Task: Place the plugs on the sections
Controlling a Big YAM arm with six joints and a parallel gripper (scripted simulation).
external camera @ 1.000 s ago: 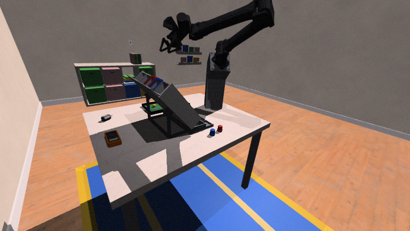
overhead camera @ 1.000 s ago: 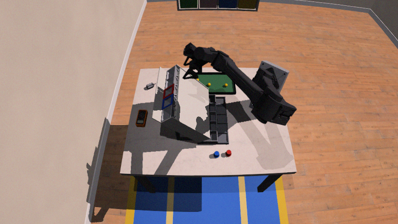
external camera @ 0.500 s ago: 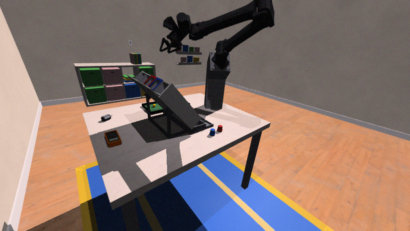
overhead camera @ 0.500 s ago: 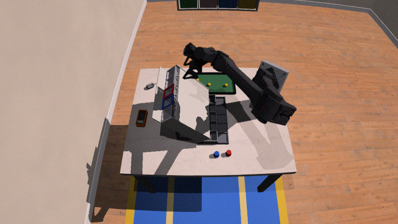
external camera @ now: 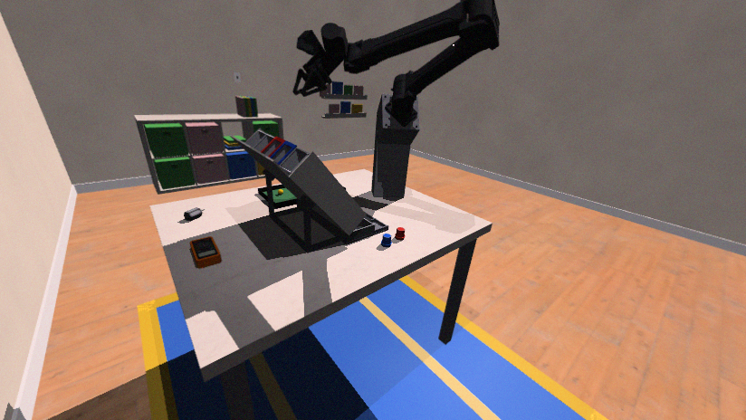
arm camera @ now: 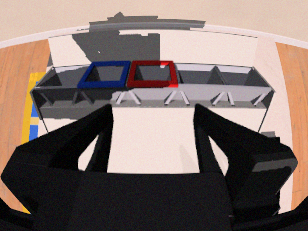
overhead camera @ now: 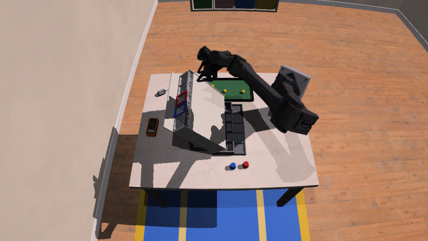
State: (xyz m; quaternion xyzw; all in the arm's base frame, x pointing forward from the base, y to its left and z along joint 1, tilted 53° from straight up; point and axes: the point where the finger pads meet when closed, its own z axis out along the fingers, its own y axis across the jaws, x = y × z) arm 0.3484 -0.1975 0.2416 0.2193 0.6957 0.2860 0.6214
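Note:
My gripper (overhead camera: 201, 76) (external camera: 300, 88) (arm camera: 153, 112) is half open with nothing between its fingers. It hangs high above the top of the sloped cover (overhead camera: 206, 107) (external camera: 323, 190) (arm camera: 153, 143), facing the row of funnels. The red-banded funnel (overhead camera: 182, 93) (arm camera: 154, 85) and the blue-banded funnel (overhead camera: 180, 115) (arm camera: 102, 86) sit side by side. The red plug (overhead camera: 245, 164) (external camera: 399, 233) and the blue plug (overhead camera: 232, 165) (external camera: 386, 239) stand on the table in front of the sectioned trough (overhead camera: 235, 128) (external camera: 373, 225). Three yellow marbles, one of them the marble (overhead camera: 225, 90), lie in the green tray (overhead camera: 236, 95).
An orange meter (overhead camera: 151, 126) (external camera: 205, 251) and a small grey cylinder (overhead camera: 161, 92) (external camera: 192, 213) lie on the table's left side. The arm's base column (overhead camera: 292, 80) (external camera: 391, 156) stands at the back right corner. A shelf unit (external camera: 203, 146) is by the far wall.

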